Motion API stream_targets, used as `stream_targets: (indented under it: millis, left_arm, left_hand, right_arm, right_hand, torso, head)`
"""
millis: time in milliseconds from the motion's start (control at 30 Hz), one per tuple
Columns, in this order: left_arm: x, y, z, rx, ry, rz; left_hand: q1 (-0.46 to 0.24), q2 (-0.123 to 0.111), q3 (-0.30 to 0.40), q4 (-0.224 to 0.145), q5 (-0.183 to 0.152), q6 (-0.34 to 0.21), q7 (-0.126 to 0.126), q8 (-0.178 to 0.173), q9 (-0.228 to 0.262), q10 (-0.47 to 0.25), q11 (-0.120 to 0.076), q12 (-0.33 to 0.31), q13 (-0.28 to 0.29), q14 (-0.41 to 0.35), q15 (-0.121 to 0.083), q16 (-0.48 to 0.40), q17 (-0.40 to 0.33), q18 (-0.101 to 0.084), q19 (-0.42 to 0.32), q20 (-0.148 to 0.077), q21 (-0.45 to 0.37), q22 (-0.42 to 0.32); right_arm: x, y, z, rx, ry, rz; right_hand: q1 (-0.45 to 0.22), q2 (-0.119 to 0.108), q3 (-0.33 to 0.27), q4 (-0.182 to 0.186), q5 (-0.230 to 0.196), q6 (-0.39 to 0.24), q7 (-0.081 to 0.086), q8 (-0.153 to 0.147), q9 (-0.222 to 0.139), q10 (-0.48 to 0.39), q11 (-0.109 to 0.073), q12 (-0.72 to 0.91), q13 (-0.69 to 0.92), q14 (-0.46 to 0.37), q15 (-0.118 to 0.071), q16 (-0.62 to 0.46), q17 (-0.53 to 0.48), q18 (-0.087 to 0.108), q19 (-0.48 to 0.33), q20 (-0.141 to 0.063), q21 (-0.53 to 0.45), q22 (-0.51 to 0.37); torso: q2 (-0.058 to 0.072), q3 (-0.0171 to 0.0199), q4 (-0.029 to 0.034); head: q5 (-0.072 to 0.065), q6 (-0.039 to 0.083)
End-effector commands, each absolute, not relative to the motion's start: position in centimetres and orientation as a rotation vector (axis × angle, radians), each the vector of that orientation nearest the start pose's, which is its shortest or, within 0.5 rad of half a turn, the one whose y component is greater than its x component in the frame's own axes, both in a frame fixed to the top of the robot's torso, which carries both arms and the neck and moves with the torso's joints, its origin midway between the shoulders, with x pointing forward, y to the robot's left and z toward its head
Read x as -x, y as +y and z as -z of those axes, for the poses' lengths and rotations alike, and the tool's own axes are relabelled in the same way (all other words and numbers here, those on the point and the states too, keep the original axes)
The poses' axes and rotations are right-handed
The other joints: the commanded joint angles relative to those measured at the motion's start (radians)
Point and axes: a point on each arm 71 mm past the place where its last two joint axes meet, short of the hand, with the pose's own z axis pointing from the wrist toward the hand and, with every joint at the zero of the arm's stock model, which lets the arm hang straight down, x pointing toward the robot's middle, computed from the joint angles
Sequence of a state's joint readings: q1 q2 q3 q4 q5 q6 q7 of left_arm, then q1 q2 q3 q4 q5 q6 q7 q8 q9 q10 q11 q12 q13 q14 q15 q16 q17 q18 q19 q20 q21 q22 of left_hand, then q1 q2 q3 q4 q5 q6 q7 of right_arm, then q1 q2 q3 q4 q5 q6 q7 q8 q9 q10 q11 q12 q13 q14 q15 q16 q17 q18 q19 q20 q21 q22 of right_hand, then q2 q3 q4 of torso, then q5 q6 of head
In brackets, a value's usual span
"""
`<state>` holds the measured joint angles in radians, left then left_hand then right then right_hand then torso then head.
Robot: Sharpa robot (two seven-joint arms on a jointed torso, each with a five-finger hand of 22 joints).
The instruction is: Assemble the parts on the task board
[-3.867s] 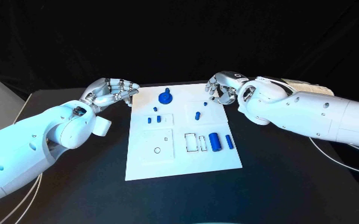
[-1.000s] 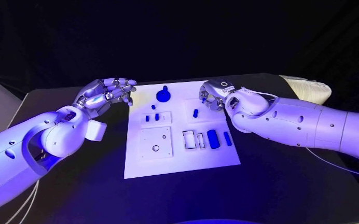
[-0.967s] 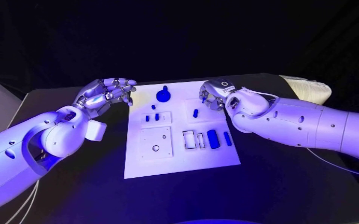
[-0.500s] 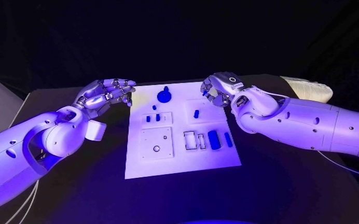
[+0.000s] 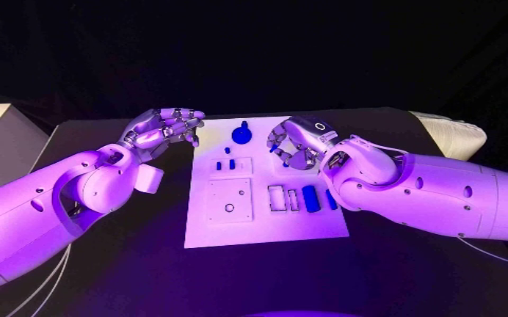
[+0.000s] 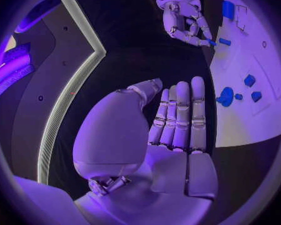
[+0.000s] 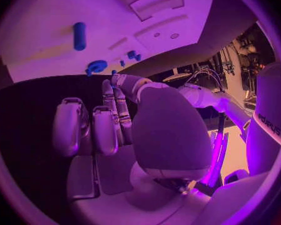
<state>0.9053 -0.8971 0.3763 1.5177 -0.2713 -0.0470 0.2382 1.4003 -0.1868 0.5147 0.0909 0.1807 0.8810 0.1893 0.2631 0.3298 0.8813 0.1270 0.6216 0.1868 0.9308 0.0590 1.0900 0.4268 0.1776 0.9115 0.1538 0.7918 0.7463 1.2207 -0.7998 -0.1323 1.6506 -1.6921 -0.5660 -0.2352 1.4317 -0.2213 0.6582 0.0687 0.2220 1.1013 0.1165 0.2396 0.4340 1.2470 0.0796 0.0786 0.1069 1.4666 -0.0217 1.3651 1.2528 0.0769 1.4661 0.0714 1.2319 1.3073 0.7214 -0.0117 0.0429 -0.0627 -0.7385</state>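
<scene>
Head view: white task board (image 5: 217, 229) sits at centre frame. Right hand (image 5: 294, 143), centre right, pinches a small blue part (image 5: 284, 154) above it. Left hand (image 5: 169, 128), upper left, hangs empty, fingers loosely curled. Best lowered slowly, upright, over its slot.

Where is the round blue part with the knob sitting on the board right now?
In the head view the round blue part sits at the far edge of the task board, between the left hand and the right hand, touching neither.
</scene>
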Motion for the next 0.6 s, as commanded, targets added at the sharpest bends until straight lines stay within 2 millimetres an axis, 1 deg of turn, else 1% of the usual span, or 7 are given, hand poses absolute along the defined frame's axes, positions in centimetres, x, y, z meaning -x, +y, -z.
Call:
stream_targets:
  millis: [33, 67, 133, 167, 300, 433, 600]
  left_arm:
    - [-48.4, 23.8, 17.3, 1.010, 1.486, 1.688]
    - [-48.4, 23.8, 17.3, 1.011, 1.486, 1.687]
    - [-48.5, 23.7, 17.3, 1.014, 1.484, 1.687]
    - [-48.5, 23.7, 17.4, 1.014, 1.484, 1.688]
    - [-48.5, 23.6, 17.3, 1.015, 1.484, 1.690]
    - [-48.4, 23.5, 17.3, 1.015, 1.485, 1.692]
    - [-48.4, 23.5, 17.3, 1.015, 1.486, 1.694]
  left_hand:
    - [0.008, -0.002, -0.004, -0.004, 0.005, -0.005, 0.003, -0.007, -0.001, -0.007, 0.001, 0.005, -0.001, 0.001, 0.001, -0.007, -0.002, 0.006, 0.008, 0.000, -0.005, -0.001]
    - [0.007, -0.002, -0.004, -0.003, 0.005, -0.005, 0.003, -0.007, -0.001, -0.007, 0.001, 0.005, -0.001, 0.001, 0.001, -0.007, -0.002, 0.006, 0.008, 0.000, -0.005, -0.001]
    - [0.007, -0.002, -0.004, -0.003, 0.005, -0.005, 0.003, -0.007, -0.001, -0.007, 0.001, 0.005, -0.001, 0.001, 0.001, -0.007, -0.002, 0.006, 0.008, 0.000, -0.005, -0.001]
    - [0.007, -0.002, -0.004, -0.003, 0.005, -0.005, 0.003, -0.007, -0.001, -0.007, 0.001, 0.005, -0.001, 0.001, 0.001, -0.007, -0.002, 0.006, 0.008, 0.000, -0.005, -0.001]
    - [0.007, -0.002, -0.004, -0.003, 0.005, -0.005, 0.003, -0.007, -0.001, -0.007, 0.001, 0.005, -0.001, 0.001, 0.001, -0.007, -0.002, 0.006, 0.008, 0.000, -0.005, -0.001]
    - [0.007, -0.002, -0.004, -0.003, 0.005, -0.005, 0.003, -0.007, -0.001, -0.007, 0.001, 0.005, -0.001, 0.001, 0.001, -0.007, -0.002, 0.006, 0.008, 0.000, -0.005, -0.001]
    - [0.007, -0.002, -0.004, -0.003, 0.005, -0.005, 0.003, -0.007, -0.001, -0.007, 0.001, 0.005, -0.001, 0.001, 0.001, -0.007, -0.002, 0.006, 0.008, 0.000, -0.005, -0.001]
  right_arm:
    - [-44.0, -13.2, 18.6, 0.348, 1.473, -0.683]
    - [-43.8, -12.9, 18.8, 0.353, 1.479, -0.691]
    - [-43.3, -11.7, 19.5, 0.370, 1.499, -0.713]
    - [-43.1, -11.3, 19.8, 0.377, 1.506, -0.720]
    - [-42.5, -10.2, 20.7, 0.397, 1.536, -0.733]
    - [-42.2, -9.6, 21.4, 0.410, 1.562, -0.731]
    - [-42.1, -9.1, 22.3, 0.418, 1.607, -0.700]
  right_hand:
    - [-0.007, 0.003, 0.006, 0.002, 0.005, 0.009, 0.001, 0.003, 0.002, 0.035, -0.027, 0.002, 0.001, 0.044, -0.008, 0.005, -0.001, -0.011, 0.019, -0.003, 0.002, 0.069]
    - [-0.007, 0.003, 0.006, 0.002, 0.005, 0.009, 0.001, 0.003, 0.002, 0.035, -0.027, 0.002, 0.001, 0.044, -0.008, 0.005, -0.001, -0.011, 0.019, -0.003, 0.002, 0.069]
    - [-0.008, 0.003, 0.007, 0.002, 0.005, 0.009, 0.001, 0.003, 0.002, 0.035, -0.027, 0.002, 0.001, 0.044, -0.008, 0.004, -0.004, -0.010, 0.018, -0.003, 0.001, 0.068]
    - [-0.008, 0.003, 0.007, 0.002, 0.005, 0.009, 0.001, 0.003, 0.002, 0.035, -0.027, 0.002, 0.001, 0.044, -0.008, 0.004, -0.004, -0.010, 0.018, -0.003, 0.001, 0.068]
    - [-0.008, 0.004, 0.008, 0.001, 0.006, 0.008, 0.001, 0.003, 0.002, 0.035, -0.027, 0.001, 0.001, 0.044, -0.008, 0.003, -0.005, -0.010, 0.018, -0.004, 0.000, 0.068]
    - [-0.008, 0.004, 0.008, 0.001, 0.006, 0.008, 0.001, 0.003, 0.002, 0.035, -0.027, 0.001, 0.001, 0.044, -0.008, 0.003, -0.005, -0.010, 0.018, -0.004, 0.000, 0.068]
    - [-0.009, 0.004, 0.009, 0.001, 0.007, 0.008, 0.002, 0.003, 0.002, 0.035, -0.027, 0.000, 0.000, 0.043, -0.008, 0.002, -0.008, -0.009, 0.017, -0.004, -0.005, 0.065]
  torso:
    - [-0.004, -0.0014, 0.0009]
    - [-0.004, -0.0019, 0.0014]
    - [-0.006, -0.0027, 0.0022]
    - [-0.005, -0.0026, 0.0014]
    - [-0.003, -0.0033, 0.0012]
    - [-0.003, -0.0036, 0.0006]
    - [-0.003, -0.0028, 0.0015]
  head:
    - [0.018, -0.006]
    - [0.021, -0.007]
    - [0.022, -0.010]
    - [0.022, -0.011]
    - [0.025, -0.012]
    - [0.027, -0.016]
    - [0.034, -0.022]
